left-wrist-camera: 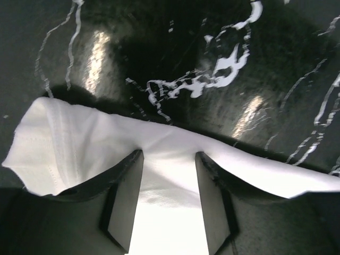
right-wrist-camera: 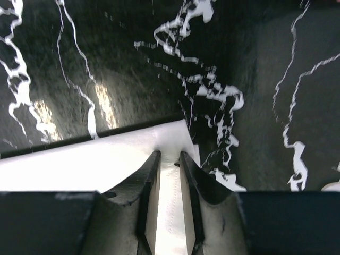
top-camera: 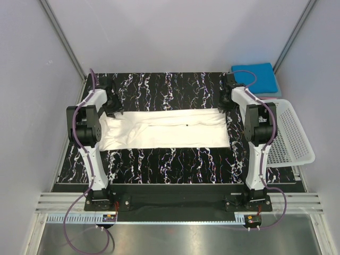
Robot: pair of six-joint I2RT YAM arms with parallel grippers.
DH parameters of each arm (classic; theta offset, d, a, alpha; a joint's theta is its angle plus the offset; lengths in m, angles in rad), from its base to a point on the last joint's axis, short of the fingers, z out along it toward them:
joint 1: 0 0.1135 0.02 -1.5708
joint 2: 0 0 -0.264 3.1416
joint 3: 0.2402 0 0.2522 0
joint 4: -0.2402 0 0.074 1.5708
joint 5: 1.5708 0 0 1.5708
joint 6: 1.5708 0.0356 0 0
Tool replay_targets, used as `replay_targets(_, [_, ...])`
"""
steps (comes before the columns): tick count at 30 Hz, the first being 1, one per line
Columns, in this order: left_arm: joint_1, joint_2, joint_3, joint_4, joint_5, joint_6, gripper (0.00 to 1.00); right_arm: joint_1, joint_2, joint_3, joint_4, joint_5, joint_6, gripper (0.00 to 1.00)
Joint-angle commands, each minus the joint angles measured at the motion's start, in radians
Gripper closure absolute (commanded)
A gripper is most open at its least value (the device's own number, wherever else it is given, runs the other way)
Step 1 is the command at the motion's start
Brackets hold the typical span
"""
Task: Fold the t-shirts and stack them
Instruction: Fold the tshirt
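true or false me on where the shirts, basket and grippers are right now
1. The white shirt stretches from the left gripper to the right gripper. True.
2. The blue shirt is in the basket. False: it lies folded at the far right, outside the basket.
3. The basket sits on the robot's left. False: it is on the right.
4. White cloth shows between the right gripper's fingers. True.

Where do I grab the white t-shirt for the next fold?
Pinch the flat white cloth t-shirt at the far corners of its two short ends, coming in from left and right. It lies as a long left-to-right strip on the black marbled table, so the ends are probably narrow enough to lift evenly.
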Motion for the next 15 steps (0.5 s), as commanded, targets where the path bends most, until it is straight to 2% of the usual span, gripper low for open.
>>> replay_targets(1, [0.01, 0.009, 0.062, 0.043, 0.098, 0.006, 0.48, -0.009, 0.033, 0.064, 0.005, 0.071, -0.036, 0.69])
replay_targets(5, [0.007, -0.027, 0.086, -0.02, 0.08, 0.023, 0.45, -0.009, 0.007, 0.139, -0.082, 0.018, -0.009, 0.68])
replay_targets(8, [-0.004, -0.076, 0.053, -0.069, 0.035, 0.037, 0.44, -0.009, -0.033, 0.133, -0.141, -0.002, 0.017, 0.67])
replay_targets(12, [-0.048, -0.154, -0.05, -0.084, -0.063, 0.058, 0.42, -0.007, -0.099, 0.078, -0.207, -0.041, 0.033, 0.67])
replay_targets(15, [-0.055, -0.197, -0.105, -0.084, -0.069, 0.063, 0.42, -0.006, -0.133, 0.0, -0.208, -0.054, 0.041, 0.68])
